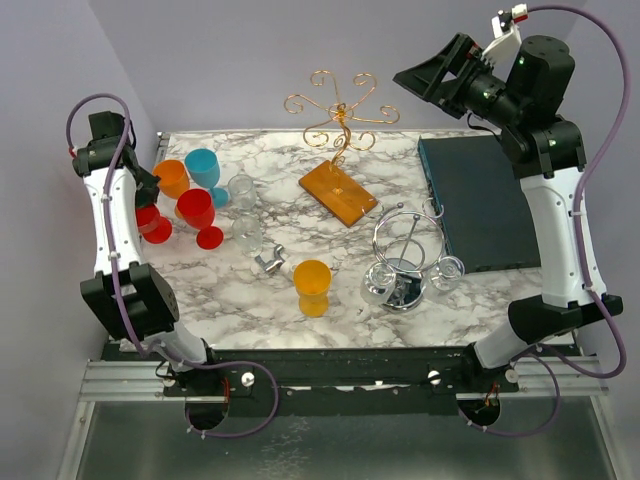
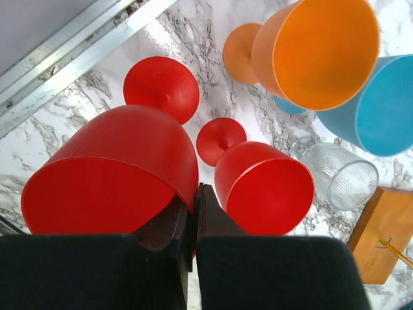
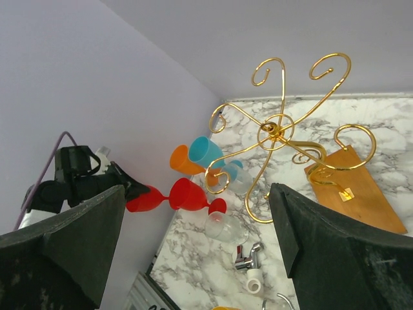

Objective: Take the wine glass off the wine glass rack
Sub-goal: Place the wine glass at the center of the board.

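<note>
On the white marbled worktop, in the top view, a gold scrolled-wire rack on a wooden base is seen at the far middle, its hooks bare. Nearer the right arm a chrome wire rack with a round mirrored foot is placed, and a clear stemmed wine glass is seen at its right side; whether it is hung or merely beside cannot be told. In the left wrist view the left claw is clenched on the rim of one of two glossy red plastic goblets. In the right wrist view the right claw is spread wide and held high, well apart from the gold rack, probably so that an approach can be lined up
</note>
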You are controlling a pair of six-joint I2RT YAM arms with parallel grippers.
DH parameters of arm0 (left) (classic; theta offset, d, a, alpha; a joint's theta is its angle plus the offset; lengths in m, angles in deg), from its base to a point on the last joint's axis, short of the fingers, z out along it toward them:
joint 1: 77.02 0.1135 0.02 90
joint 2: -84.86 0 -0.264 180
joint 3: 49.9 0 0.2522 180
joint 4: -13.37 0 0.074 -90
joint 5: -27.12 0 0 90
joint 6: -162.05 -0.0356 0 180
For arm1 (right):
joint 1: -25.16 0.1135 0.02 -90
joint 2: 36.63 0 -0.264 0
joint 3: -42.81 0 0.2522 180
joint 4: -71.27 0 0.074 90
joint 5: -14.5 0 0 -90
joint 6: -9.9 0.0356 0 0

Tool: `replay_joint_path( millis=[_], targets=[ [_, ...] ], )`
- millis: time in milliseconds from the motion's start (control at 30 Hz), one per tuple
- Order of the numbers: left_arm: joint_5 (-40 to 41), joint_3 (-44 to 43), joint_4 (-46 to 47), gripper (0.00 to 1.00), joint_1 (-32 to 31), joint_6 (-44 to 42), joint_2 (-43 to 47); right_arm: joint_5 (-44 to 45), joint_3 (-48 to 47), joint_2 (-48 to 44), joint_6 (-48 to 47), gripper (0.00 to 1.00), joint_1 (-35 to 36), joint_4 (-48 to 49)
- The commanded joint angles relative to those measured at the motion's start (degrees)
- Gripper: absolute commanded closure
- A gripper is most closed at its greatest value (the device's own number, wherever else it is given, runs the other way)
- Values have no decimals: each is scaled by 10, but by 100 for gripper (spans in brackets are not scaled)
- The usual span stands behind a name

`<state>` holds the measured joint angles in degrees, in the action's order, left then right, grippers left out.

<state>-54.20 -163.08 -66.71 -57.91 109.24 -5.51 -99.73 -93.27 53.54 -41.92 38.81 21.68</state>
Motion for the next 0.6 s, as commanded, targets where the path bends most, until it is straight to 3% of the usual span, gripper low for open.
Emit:
replay_joint_path(
  millis=[0, 567],
  targets=[
    [-40, -20, 12, 100, 4, -6, -44, 26, 4, -7, -28, 0, 1, -12],
    [-50, 45, 62, 100, 5, 6, -99, 17, 26, -11, -33, 0, 1, 2]
  ],
)
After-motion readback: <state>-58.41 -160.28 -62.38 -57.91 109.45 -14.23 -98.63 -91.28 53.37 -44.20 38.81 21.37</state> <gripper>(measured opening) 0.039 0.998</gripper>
